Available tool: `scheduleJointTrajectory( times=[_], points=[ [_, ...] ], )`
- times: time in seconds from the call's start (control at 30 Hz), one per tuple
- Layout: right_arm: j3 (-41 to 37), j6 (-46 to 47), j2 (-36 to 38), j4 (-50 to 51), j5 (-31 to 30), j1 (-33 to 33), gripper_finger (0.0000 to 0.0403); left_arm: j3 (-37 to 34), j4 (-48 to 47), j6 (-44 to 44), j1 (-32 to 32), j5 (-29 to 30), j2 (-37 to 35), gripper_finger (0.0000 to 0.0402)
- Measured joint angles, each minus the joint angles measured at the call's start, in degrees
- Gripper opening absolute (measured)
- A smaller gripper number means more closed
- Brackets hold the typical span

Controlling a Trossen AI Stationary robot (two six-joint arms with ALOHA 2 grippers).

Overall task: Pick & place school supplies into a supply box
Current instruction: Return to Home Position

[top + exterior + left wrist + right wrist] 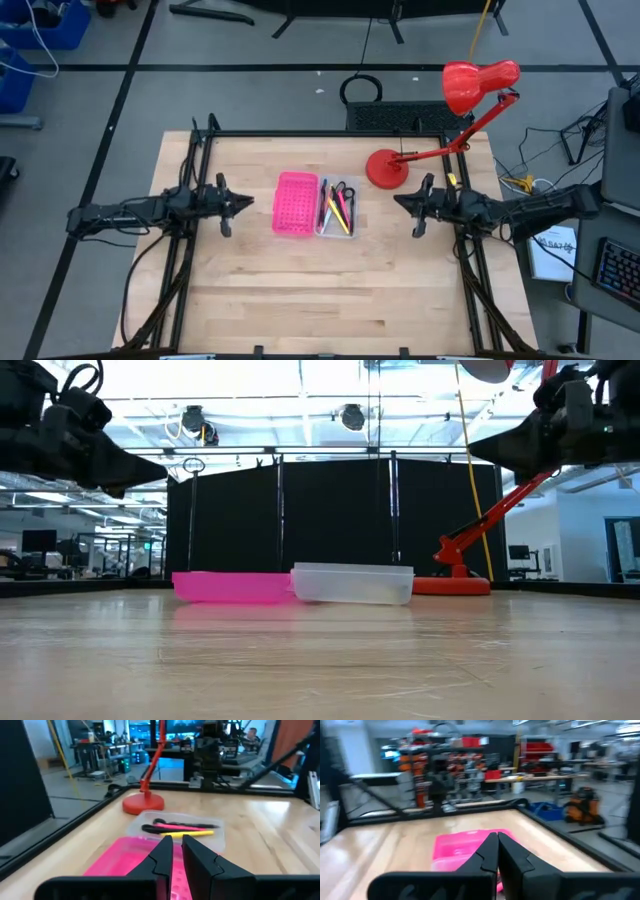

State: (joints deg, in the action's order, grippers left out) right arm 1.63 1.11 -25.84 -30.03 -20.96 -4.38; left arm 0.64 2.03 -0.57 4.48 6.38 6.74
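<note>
From above, the desk carries the translucent supply box near its middle. The box touches the right side of a pink perforated tray. Pens in pink, yellow and black lie lengthwise inside the box, with the black-handled scissors at its far end. The left gripper hangs left of the pink tray and the right gripper right of the box. Both point inward, closed and holding nothing. A red lamp stands to the right of the box, near its back corner.

In the low view, the two trays sit side by side on the desk. The arms are high above them at the upper corners, well apart from both.

In the left wrist view, the fingers are nearly together, with only a sliver of gap and nothing in it. Beyond them lies the pink tray, then the box with a pink pen and a yellow one.

In the right wrist view, the fingers are pressed together and empty, and the pink tray lies beyond them.
</note>
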Motion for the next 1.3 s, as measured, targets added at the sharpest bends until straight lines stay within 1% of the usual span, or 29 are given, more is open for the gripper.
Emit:
scheduleJointTrajectory(
  times=[0.1, 0.13, 0.17, 0.3, 0.43, 0.5, 0.57, 0.6, 0.7, 0.83, 0.9, 1.0, 1.1, 1.3],
  points=[
    [0.00, 0.47, -1.43, -0.48, 7.09, 2.42, 0.0000, 0.07, -0.62, 1.81, 1.34, -4.03, 0.59, 0.0047],
    [0.00, 1.10, -1.91, -0.68, 8.34, 2.89, 0.0000, 0.05, -0.72, 2.12, 1.68, -5.03, 0.88, 0.0047],
    [0.00, 2.01, -2.45, -0.62, 9.12, 3.22, 0.0000, 0.06, -0.81, 2.14, 1.99, -5.29, 1.29, 0.0047],
    [-0.02, 3.69, -5.11, -1.25, 9.08, 3.32, 0.0000, 0.05, -0.89, 0.82, 3.25, -4.95, 3.28, 0.0047],
    [-0.02, 3.50, -7.30, -5.76, 9.34, 3.24, 0.0000, 0.05, -0.78, -0.84, 4.01, -5.01, 5.55, 0.0047],
    [-0.02, 1.56, -7.24, -8.66, 11.94, 2.74, 0.0000, -0.03, -0.12, -0.25, 3.97, -5.84, 6.33, 0.0047],
    [-0.02, 0.10, -6.65, -10.64, 15.01, 2.17, 0.0000, -0.08, 1.65, 1.37, 3.97, -7.90, 6.64, 0.0047],
    [-0.02, -0.08, -6.07, -10.68, 15.30, 1.96, 0.0000, -0.08, 2.89, 1.91, 3.97, -9.02, 6.64, 0.0047],
    [-0.02, -0.22, -4.01, -8.75, 15.10, 1.88, 0.0000, -0.08, 5.50, 3.08, 3.97, -11.05, 6.58, 0.0047],
    [0.00, -0.25, -0.60, -3.93, 14.81, 2.07, 0.0000, -0.08, 5.39, 2.48, 3.97, -11.36, 6.60, 0.0047],
    [0.00, -0.25, 1.79, -1.45, 14.59, 2.09, 0.0000, -0.08, 5.05, 2.65, 3.97, -12.42, 6.60, 0.0047],
    [0.00, -0.01, 5.84, 3.29, 11.95, 2.07, 0.0000, -0.08, 5.21, 3.37, 3.97, -13.81, 6.58, 0.0047],
    [0.00, -0.25, 10.05, 7.51, 8.96, 2.07, 0.0000, -0.08, 5.26, 3.65, 3.97, -13.92, 6.32, 0.0047],
    [0.00, -0.98, 15.40, 10.80, 8.98, 2.09, 0.0000, -0.08, 5.45, 5.00, 3.97, -13.91, 6.32, 0.0047]
  ],
)
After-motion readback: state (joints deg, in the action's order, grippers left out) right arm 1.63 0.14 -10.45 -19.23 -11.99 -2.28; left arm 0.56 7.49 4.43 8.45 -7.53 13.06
